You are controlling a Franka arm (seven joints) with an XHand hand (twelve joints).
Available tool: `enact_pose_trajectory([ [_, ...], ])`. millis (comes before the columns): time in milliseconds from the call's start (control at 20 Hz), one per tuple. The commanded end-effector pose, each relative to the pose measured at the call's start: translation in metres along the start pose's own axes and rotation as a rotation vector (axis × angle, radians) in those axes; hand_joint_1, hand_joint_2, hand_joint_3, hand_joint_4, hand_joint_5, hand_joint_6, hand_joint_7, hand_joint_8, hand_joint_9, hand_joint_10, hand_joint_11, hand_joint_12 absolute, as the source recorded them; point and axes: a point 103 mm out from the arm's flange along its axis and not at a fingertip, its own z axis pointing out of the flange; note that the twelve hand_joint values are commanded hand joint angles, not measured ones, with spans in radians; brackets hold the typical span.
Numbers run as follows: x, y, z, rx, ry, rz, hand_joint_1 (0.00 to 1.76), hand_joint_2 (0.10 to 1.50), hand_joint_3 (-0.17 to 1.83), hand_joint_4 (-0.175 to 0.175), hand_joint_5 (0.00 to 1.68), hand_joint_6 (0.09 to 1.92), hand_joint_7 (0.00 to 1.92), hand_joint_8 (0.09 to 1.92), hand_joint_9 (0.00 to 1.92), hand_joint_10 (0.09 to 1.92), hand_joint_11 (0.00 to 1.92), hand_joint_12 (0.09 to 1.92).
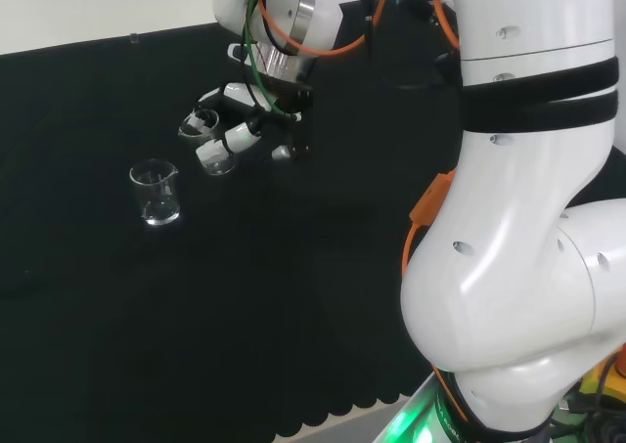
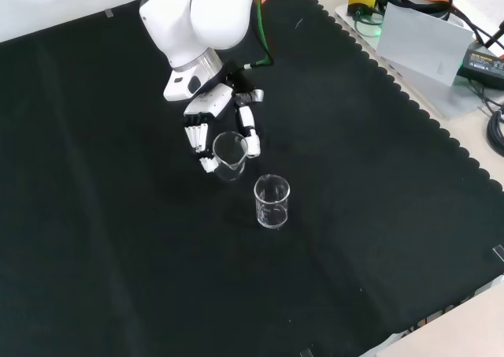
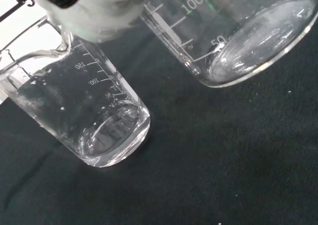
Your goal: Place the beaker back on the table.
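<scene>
My hand [image 2: 206, 113] is shut on a clear glass beaker [image 2: 229, 155], with fingers curled on both sides of its wall. In the head view the hand [image 1: 240, 130] hangs under the wrist and the held beaker [image 1: 202, 125] sits between the fingertips, low over the black cloth. The wrist view shows this beaker [image 3: 238, 31] close up and tilted, its round base turned toward the camera, beside a blurred white part of the hand [image 3: 94, 11]. A second clear beaker [image 2: 272, 202] stands upright on the cloth a short way from the held one. It also appears in the head view [image 1: 156, 191] and the wrist view [image 3: 94, 111].
The arm's own white links [image 1: 528, 218] stand at the head view's right. Off the cloth's scalloped edge, at the front view's top right, lie a grey box [image 2: 421, 38] and cables. Bare black cloth [image 2: 118, 254] spreads around both beakers.
</scene>
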Motion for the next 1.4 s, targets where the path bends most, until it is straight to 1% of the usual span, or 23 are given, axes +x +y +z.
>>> enact_pose_trajectory([
  [50,-0.002,0.004,0.008,0.002,0.001,0.014,1.31,1.06,-0.17,-0.175,1.26,0.56,1.32,0.52,1.45,0.71,1.24,0.77],
  [100,-0.003,0.004,0.010,-0.005,0.010,0.022,1.31,1.06,-0.17,-0.175,1.27,0.54,1.33,0.50,1.46,0.69,1.24,0.77],
  [300,-0.009,0.003,0.018,-0.022,0.022,0.026,1.31,1.05,-0.17,-0.175,1.29,0.50,1.36,0.45,1.47,0.65,1.25,0.76],
  [500,-0.013,0.003,0.023,-0.025,0.033,0.036,1.31,1.04,-0.17,-0.175,1.32,0.45,1.39,0.40,1.49,0.61,1.26,0.75],
  [550,-0.015,0.003,0.025,-0.030,0.037,0.045,1.31,1.04,-0.17,-0.175,1.32,0.44,1.39,0.39,1.50,0.61,1.26,0.75],
  [1100,-0.012,0.005,0.028,-0.018,0.032,0.046,1.32,1.04,-0.17,-0.175,1.33,0.43,1.40,0.37,1.50,0.59,1.27,0.75],
  [1300,-0.013,0.002,0.035,-0.014,0.033,0.064,1.32,1.04,-0.17,-0.175,1.33,0.42,1.40,0.37,1.50,0.59,1.27,0.75],
  [1400,-0.015,0.000,0.039,-0.018,0.038,0.080,1.32,1.04,-0.17,-0.175,1.33,0.42,1.40,0.37,1.50,0.59,1.27,0.75],
])
